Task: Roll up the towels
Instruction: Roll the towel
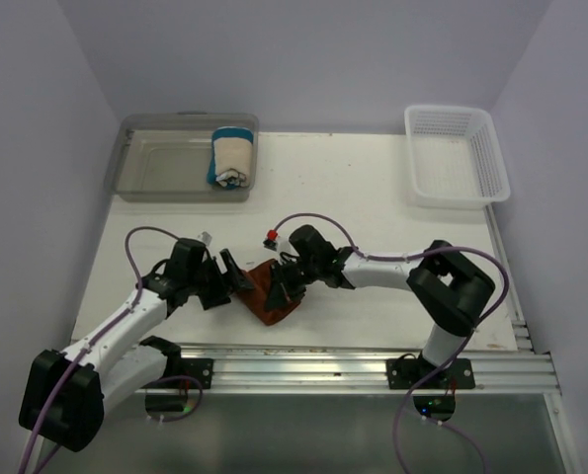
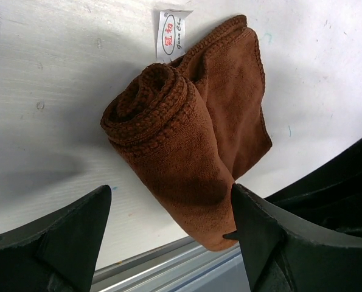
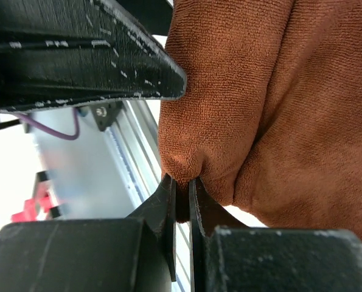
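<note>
Cream towel [image 1: 232, 156] rolled, in bin [image 1: 165, 170]. Brown towel [image 2: 187, 140] part-rolled on desk [image 1: 363, 188]; right end effector [image 3: 182, 187] pinching it, left end effector [image 2: 170, 191] released.

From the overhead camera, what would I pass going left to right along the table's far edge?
Clear plastic bin, the rolled cream towel in its right end, then the white mesh basket.

Bright, even light from above fills the overhead view, washing the white table [image 1: 373, 197] nearly blank and leaving only faint, soft shadows under the arms. The left wrist view is sharp on the brown towel [image 2: 187, 152], with a soft grey shadow on the table at the left. The right wrist view is very close, its towel weave crisp and its left background overexposed and blurred.
</note>
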Tool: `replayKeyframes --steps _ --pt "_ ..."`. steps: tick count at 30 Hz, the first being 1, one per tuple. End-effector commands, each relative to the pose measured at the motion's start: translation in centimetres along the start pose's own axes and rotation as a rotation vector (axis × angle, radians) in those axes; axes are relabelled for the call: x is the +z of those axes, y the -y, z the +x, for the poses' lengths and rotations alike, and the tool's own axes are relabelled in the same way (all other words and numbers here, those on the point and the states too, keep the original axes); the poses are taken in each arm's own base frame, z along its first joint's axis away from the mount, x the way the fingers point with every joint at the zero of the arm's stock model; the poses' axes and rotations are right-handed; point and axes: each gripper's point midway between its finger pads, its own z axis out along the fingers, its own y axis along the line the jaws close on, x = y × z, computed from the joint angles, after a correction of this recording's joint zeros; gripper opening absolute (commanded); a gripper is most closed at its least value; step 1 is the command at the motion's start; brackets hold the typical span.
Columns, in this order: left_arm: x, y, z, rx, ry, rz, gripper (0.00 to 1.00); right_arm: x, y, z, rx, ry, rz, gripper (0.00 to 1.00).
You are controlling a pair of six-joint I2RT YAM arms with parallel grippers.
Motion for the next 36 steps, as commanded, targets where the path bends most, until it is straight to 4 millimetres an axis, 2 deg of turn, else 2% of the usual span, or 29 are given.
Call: replayKeyframes --steps 1,6,10,13,16,18,19,21,22,23,24,25,27,28,30,32,36 --pt "0.3 0.9 -0.6 0.028 0.023 0.055 0.83 0.2 -1.4 0.0 0.028 -0.015 -0.123 0.0" --pt "0.7 0.2 -0.2 0.009 0.017 0.049 0.8 0.5 -0.9 0.3 0.046 -0.02 -0.115 0.0" --pt "1.2 -0.2 -0.8 0.002 0.054 0.034 0.74 0.6 -0.8 0.4 0.046 -0.021 -0.118 0.0" --pt "1.9 -0.9 -1.2 0.009 0.052 -0.014 0.65 0.6 -0.4 0.4 0.038 -0.023 -0.1 0.0" --pt "2.0 -0.5 -1.7 0.026 0.047 -0.025 0.49 0.7 -0.1 0.7 0.038 -0.031 -0.091 0.0" --pt "1.8 -0.1 -2.0 0.038 0.048 -0.021 0.45 0.8 0.2 0.9 0.035 -0.034 -0.078 0.0" --pt "1.7 -0.1 -1.9 0.039 0.044 -0.023 0.39 0.8 0.4 0.7 0.028 -0.032 -0.067 0.0" --pt "1.4 0.3 -2.1 0.04 0.046 -0.021 0.33 0.4 0.6 0.2 0.009 -0.025 -0.022 0.14" --pt "1.2 0.1 -1.9 0.029 0.034 -0.032 0.3 0.2 0.9 -0.4 0.0 0.0 0.01 0.31" --pt "1.1 0.2 -1.9 0.022 0.033 -0.036 0.29 -0.1 1.0 -0.3 -0.001 -0.001 0.043 0.37" --pt "1.0 0.1 -1.9 0.016 0.033 -0.044 0.29 -0.9 0.1 -1.5 -0.042 0.034 0.056 0.43" --pt "0.9 0.0 -1.8 -0.002 0.025 -0.056 0.26 -1.4 0.9 -2.4 -0.055 0.076 0.137 0.53" --pt "0.8 -0.1 -1.6 -0.018 0.02 -0.063 0.24 -2.8 0.2 -3.1 -0.094 0.105 0.215 0.56" --pt "0.7 0.0 -1.5 -0.022 0.017 -0.061 0.23 -3.6 0.9 -3.8 -0.107 0.144 0.29 0.57" --pt "0.6 0.1 -1.4 -0.029 0.013 -0.057 0.23 -5.0 0.4 -4.0 -0.167 0.171 0.391 0.57" --pt "0.6 0.1 -1.4 -0.034 0.013 -0.059 0.22 -5.9 0.2 -3.9 -0.246 0.204 0.526 0.57" --pt "0.3 0.1 -1.2 -0.046 0.007 -0.057 0.23 -6.5 -2.3 -3.6 -0.415 0.25 0.661 0.57"
